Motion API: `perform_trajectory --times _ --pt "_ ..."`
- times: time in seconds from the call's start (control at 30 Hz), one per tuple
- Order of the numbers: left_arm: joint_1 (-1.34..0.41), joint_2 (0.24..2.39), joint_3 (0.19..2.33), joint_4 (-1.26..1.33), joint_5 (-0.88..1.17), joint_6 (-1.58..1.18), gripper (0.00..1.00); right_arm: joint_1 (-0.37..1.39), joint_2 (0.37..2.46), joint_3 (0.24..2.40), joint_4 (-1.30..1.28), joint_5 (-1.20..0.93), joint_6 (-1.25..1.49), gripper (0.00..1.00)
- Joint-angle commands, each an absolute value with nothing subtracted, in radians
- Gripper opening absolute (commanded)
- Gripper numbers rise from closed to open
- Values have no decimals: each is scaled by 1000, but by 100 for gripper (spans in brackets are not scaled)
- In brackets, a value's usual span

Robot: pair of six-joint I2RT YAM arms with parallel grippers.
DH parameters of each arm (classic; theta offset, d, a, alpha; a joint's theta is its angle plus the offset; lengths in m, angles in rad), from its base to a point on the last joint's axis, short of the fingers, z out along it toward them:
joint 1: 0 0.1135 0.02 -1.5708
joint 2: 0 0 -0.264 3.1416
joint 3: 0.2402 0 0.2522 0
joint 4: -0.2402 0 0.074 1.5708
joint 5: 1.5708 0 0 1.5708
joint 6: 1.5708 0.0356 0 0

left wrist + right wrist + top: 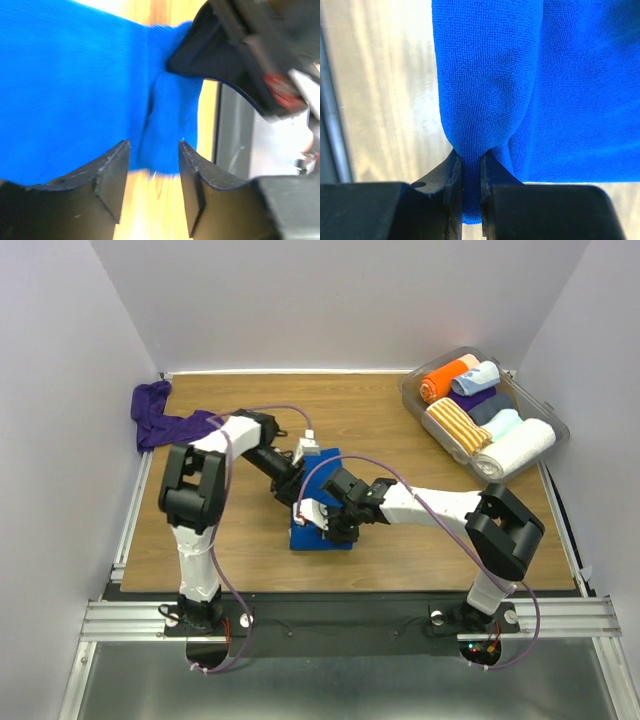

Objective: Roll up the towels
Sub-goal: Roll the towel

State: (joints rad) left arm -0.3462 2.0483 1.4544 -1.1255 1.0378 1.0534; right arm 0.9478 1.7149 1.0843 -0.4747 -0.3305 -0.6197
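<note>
Top external view: both arms reach in from the near edge of the wooden desk (pixel 350 410) and meet over its middle. The left arm rises from its base, bends at the elbow and slants down to the right. The right arm stretches low and leftward, its wrist beside the other. Beneath them lies the blue towel (pixel 318 540), partly hidden by the wrists.

Left wrist view: the left tool (pixel 152 150) stands open. Its two black fingers (pixel 112 175) are apart, with a raised fold of the blue cloth just past their tips.

Right wrist view: the right tool (pixel 471 165) is pinched tight on a bunched fold of the blue towel.

The purple towel (pixel 160 415) lies crumpled at the far left corner, well apart from both tools.
</note>
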Motion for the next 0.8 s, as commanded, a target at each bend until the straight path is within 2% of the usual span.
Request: perform_trajectory --times 0.0,0.23,0.37,0.4,0.5,0.57,0.67,0.77 --pt "-215 1895 1462 -1115 1016 1055 56 919 1767 1126 -658 -520 -577 1" --pt "81 1669 1372 -998 1013 1040 61 831 1916 1296 -846 -736 -551 1" --pt "98 1360 1177 -813 888 1057 69 795 2072 1420 -986 -837 -568 1" --pt "95 1298 1128 -769 868 1061 76 778 2086 1436 -1000 -859 -560 1" --pt "23 1081 938 -645 761 1101 83 755 2140 1486 -1034 -916 -543 2" --pt "-110 941 810 -575 692 1097 86 744 2169 1531 -1063 -948 -535 3" --pt "-331 809 674 -485 560 1072 90 719 2253 1581 -1147 -1006 -549 7" --pt "-527 791 608 -407 445 1020 92 689 2324 1623 -1209 -1060 -571 9"
